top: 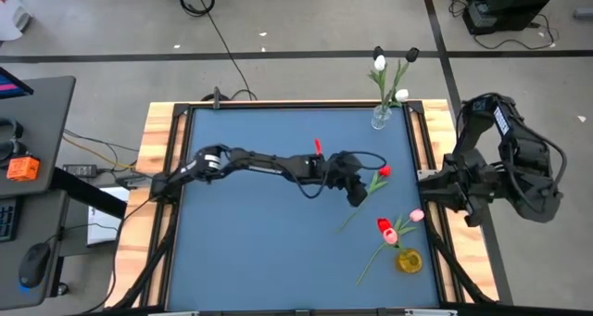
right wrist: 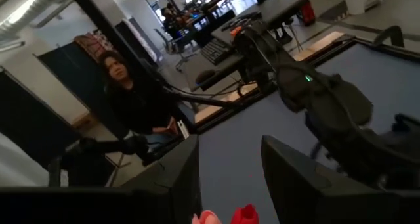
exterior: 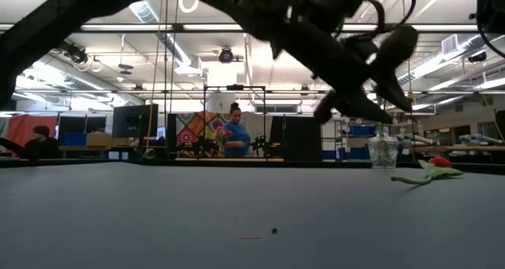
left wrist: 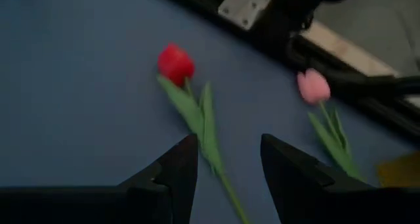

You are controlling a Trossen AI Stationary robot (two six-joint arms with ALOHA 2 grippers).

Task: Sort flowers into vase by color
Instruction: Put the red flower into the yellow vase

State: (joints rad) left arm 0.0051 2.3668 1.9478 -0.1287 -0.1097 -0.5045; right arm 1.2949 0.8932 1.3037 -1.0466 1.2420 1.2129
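Currently | left gripper [left wrist: 226, 165] fingers apart, above red tulip [left wrist: 176, 62] stem | white/black already in clear vase [top: 382, 118] | red, pink remaining

Cut off in the left wrist view: stem of the red tulip [left wrist: 176, 64] past the picture's lower edge, seen between the spread fingers of the left gripper [left wrist: 228, 163]; likewise the pink tulip [left wrist: 313, 86] stem beside a yellow vase [left wrist: 400, 171] clipped at the edge. In the right wrist view, only slivers of a red head [right wrist: 244, 215] and a pink head [right wrist: 207, 218] above the bottom edge. In the low view, glass vase [exterior: 383, 151] contents too small to tell.
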